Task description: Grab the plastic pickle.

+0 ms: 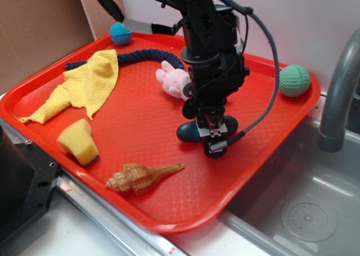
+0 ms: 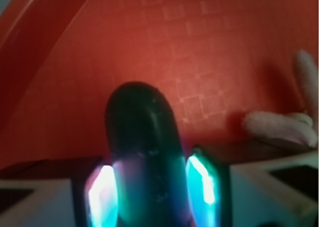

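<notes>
red tray [image 1: 140, 121] with faint square grid texture; dark teal-green pickle [image 2: 144, 152]; black gripper [image 1: 212, 138], pads [image 2: 102, 194] glowing cyan-white; yellow cloth [image 1: 84, 84]; yellow sponge [image 1: 79, 142]; tan brown-striped seashell [image 1: 140, 177]; dark blue braided rope [image 1: 143, 56]; pink plush toy [image 1: 173, 79]; blue ball [image 1: 120, 34]; green ball [image 1: 294, 80]; grey faucet [image 1: 337, 93]

Black blocky arm [image 1: 211, 42] with a grey braided cable [image 1: 270, 59] and a black claw [image 1: 214, 138] bearing white markings.

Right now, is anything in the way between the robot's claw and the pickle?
Nothing visible. The gripper already has a finger on each side of the plastic pickle; the pink plush toy sits off to the side.
</notes>
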Motion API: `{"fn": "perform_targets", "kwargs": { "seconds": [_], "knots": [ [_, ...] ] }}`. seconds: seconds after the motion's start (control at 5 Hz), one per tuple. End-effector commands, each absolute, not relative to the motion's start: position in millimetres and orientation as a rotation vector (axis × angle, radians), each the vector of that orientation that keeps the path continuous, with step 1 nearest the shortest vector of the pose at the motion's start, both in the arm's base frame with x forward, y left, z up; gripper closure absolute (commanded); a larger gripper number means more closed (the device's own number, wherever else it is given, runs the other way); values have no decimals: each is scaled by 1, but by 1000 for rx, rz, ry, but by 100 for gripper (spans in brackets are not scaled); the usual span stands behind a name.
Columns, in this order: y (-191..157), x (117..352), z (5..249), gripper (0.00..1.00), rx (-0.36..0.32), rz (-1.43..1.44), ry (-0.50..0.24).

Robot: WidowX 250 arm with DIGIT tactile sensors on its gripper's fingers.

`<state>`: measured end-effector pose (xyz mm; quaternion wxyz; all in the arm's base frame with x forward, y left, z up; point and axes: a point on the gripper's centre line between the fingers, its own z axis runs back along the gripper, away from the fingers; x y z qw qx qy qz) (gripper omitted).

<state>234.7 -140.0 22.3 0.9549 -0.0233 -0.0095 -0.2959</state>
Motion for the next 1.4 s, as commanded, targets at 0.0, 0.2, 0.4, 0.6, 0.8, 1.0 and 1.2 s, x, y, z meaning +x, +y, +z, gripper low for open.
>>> {"fn": "perform_targets", "kwargs": {
  "seconds": [0.0, 0.2, 0.4, 0.6, 0.8, 1.0, 1.2],
  "knots": [
    [-136, 229, 62, 100, -40, -571, -37],
    [-102, 211, 111, 100, 19, -397, -75],
    [-67, 190, 162, 100, 52, -207, -77],
    [-40, 182, 187, 100, 55, -86, -76],
    [-26, 176, 205, 100, 60, 22, -52],
    [-9, 169, 217, 100, 54, 142, -18],
    [-3, 176, 220, 100, 57, 141, -40]
  ]
}}
